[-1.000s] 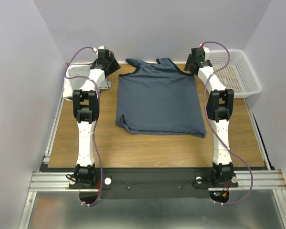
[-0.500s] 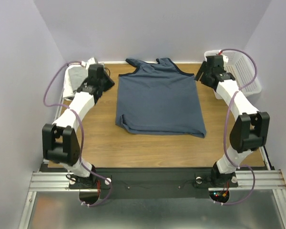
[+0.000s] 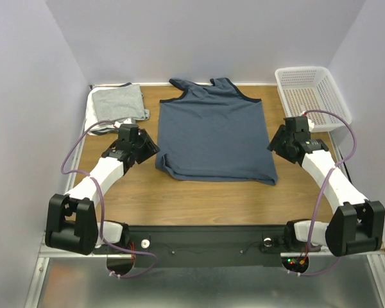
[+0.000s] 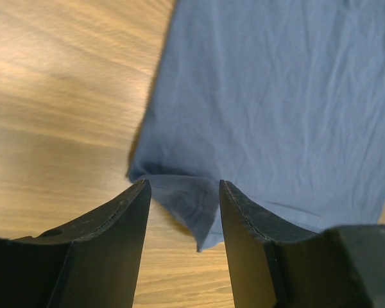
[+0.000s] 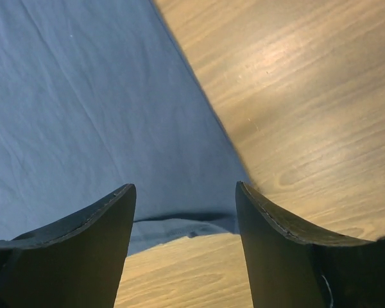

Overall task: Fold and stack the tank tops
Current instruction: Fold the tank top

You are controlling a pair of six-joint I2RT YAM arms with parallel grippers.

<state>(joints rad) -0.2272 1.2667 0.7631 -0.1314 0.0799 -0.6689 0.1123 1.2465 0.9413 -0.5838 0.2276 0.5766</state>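
A slate-blue tank top [image 3: 213, 131] with navy trim lies flat in the middle of the table, straps at the far end, hem toward me. My left gripper [image 3: 149, 149] is open and empty beside its near left hem corner [image 4: 179, 199], which is turned under. My right gripper [image 3: 274, 145] is open and empty beside the near right hem corner [image 5: 224, 218]. A folded light grey tank top [image 3: 117, 102] lies at the far left on a white one [image 3: 93, 122]. No lettering shows.
A white perforated basket [image 3: 311, 95] stands at the far right corner. The wooden table [image 3: 205, 202] has metal rails along both sides and purple walls around it.
Both arms have swung back from the far strap end toward me. The grippers now hang by the near hem corners. The blue tank top has not moved.
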